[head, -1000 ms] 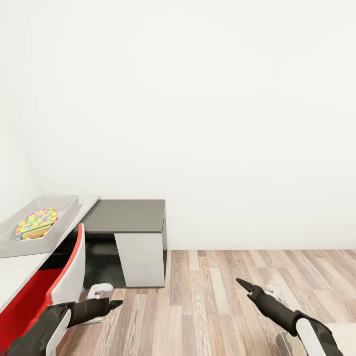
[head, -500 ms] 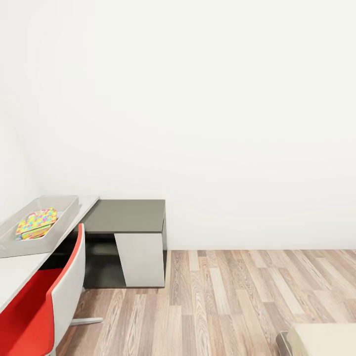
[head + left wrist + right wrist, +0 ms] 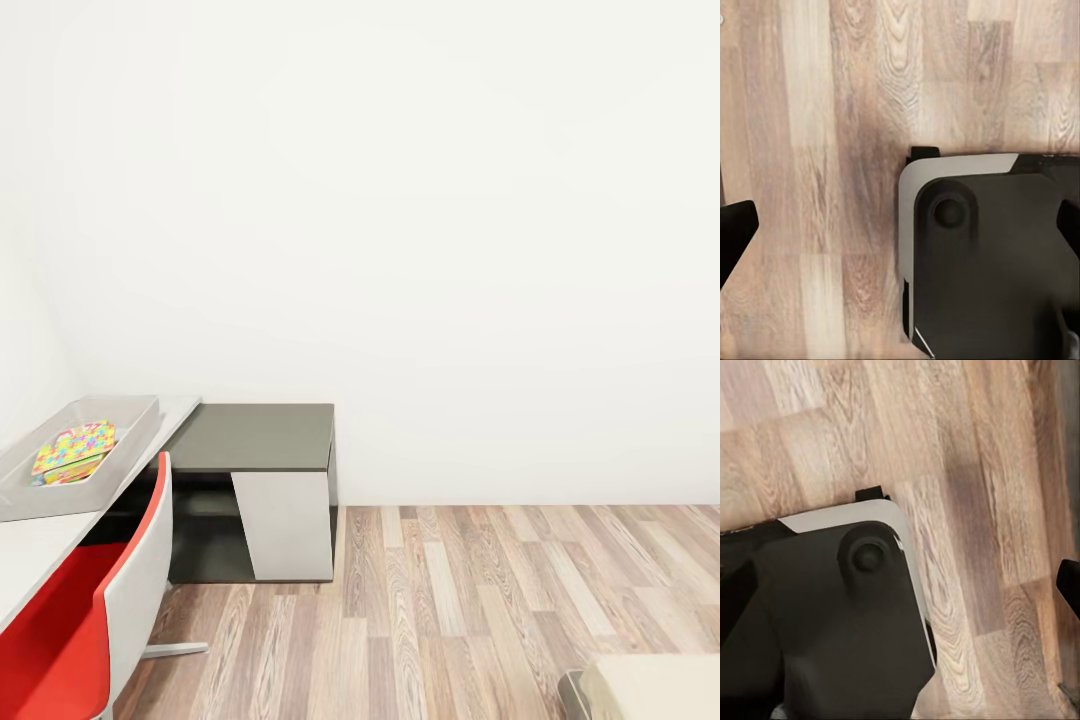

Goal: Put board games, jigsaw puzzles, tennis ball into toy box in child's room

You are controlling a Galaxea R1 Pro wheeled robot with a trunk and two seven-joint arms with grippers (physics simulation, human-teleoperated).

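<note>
toy box [image 3: 135,420] on the table [image 3: 40,545] holds a jigsaw puzzle [image 3: 75,448]; no writing legible.

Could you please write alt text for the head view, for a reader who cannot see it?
A shallow translucent grey toy box holding a bright mosaic jigsaw puzzle sits on a pale grey table, behind a red-and-white chair; wood-plank floor and white wall beyond.

Translucent grey toy box [image 3: 128,428] sits on the pale table [image 3: 30,550], a mosaic jigsaw puzzle [image 3: 72,451] tilted inside
</note>
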